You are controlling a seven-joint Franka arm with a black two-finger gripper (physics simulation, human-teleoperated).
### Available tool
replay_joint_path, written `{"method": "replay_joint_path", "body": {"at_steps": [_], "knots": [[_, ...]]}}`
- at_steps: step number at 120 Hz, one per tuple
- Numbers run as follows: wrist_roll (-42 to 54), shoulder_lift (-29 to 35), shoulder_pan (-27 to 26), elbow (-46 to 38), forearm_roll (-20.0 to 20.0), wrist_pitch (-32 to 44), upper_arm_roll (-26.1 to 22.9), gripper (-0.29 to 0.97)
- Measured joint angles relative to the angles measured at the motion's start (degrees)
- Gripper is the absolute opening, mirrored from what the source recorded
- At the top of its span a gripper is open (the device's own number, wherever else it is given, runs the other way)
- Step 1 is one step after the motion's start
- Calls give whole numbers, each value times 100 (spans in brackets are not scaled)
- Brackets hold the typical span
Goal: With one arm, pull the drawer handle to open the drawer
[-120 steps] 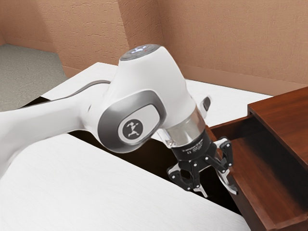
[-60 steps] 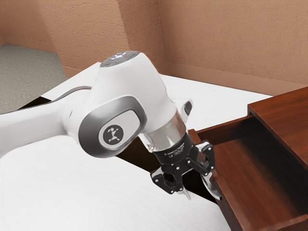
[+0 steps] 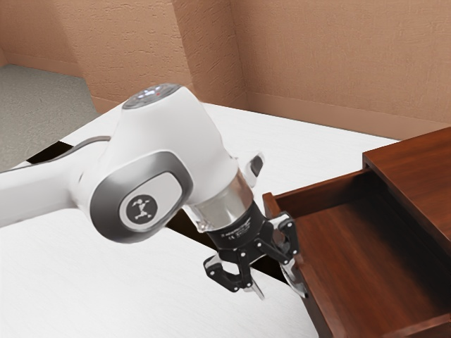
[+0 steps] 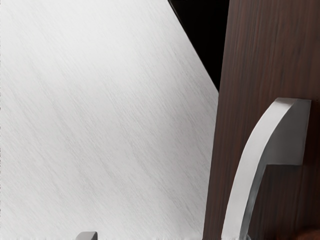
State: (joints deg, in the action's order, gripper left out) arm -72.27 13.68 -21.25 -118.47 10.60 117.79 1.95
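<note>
White tabletop [image 3: 331, 151], tan walls [image 3: 338, 49], brown drawer [image 3: 352, 253] standing open, end effector [image 3: 280, 289] spread at its front.

You have bare table [image 3: 91, 282] across the exterior view's left; on its right the open drawer [image 3: 352, 243] and cabinet [image 3: 416, 169] stand in your way.

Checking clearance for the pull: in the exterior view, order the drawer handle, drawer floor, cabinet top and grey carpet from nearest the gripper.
1. drawer handle, at the gripper.
2. drawer floor, toward the exterior view's right.
3. cabinet top, upper right.
4. grey carpet, far upper left.
</note>
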Motion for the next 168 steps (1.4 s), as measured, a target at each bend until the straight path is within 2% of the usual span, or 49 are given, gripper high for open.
{"method": "replay_joint_path", "body": {"at_steps": [45, 77, 88, 115, 130, 168], "knots": [[4, 251, -35, -167, -64, 37, 7, 28], [12, 281, -54, 440, -75, 11, 7, 33], [12, 282, -46, 887, -73, -145, 7, 40], [24, 303, -121, 1662, -26, -1121, 99, 58], [128, 290, -202, 1805, -35, -1427, 73, 63], [377, 246, -207, 1849, 223, -1587, 144, 67]]}}
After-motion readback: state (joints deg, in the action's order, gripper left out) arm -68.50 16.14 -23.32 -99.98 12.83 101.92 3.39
